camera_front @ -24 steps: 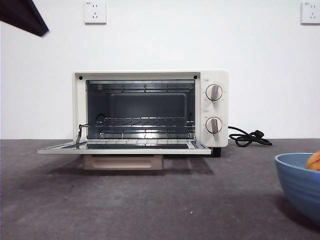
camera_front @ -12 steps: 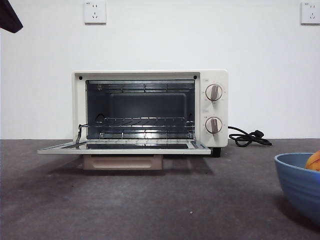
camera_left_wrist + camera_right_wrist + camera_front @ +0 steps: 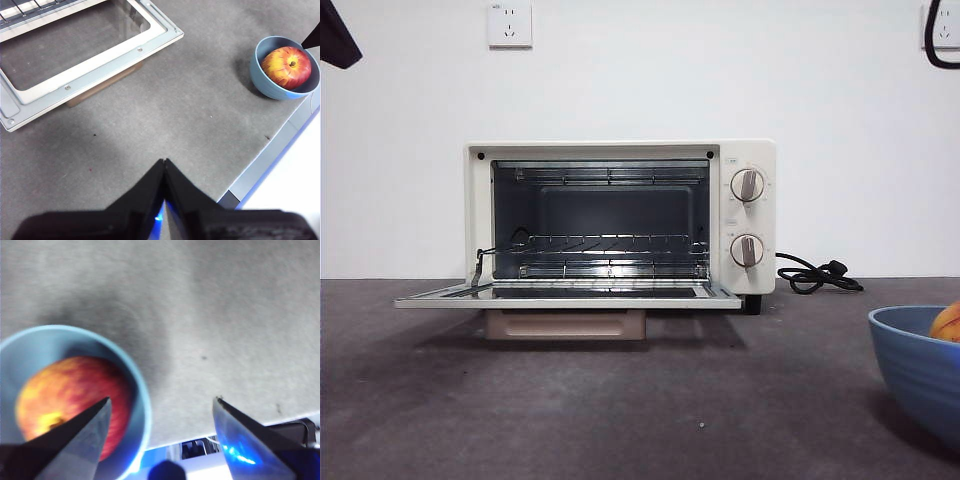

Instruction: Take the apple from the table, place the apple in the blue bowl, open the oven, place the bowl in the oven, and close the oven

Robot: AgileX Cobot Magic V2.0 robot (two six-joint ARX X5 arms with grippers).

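The oven [image 3: 620,220] stands mid-frame in the front view, door down flat just above the desk [image 3: 620,410]; the apple [image 3: 286,67] sits in the blue bowl [image 3: 920,370] at lower right. The left hand [image 3: 164,167] is pressed together above bare desk; the right hand [image 3: 160,410] is spread apart over the bowl's rim.

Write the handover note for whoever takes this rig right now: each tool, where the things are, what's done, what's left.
Left tool: shut, empty, raised over the table at the far left, in front of the oven.
Right tool: open, empty, above the blue bowl's rim.
The apple lies in the blue bowl, which sits near the table's edge.
The oven is open, its door folded down flat, rack bare.
Done: apple in bowl, oven opened.
Left: put the bowl in the oven, close the door.
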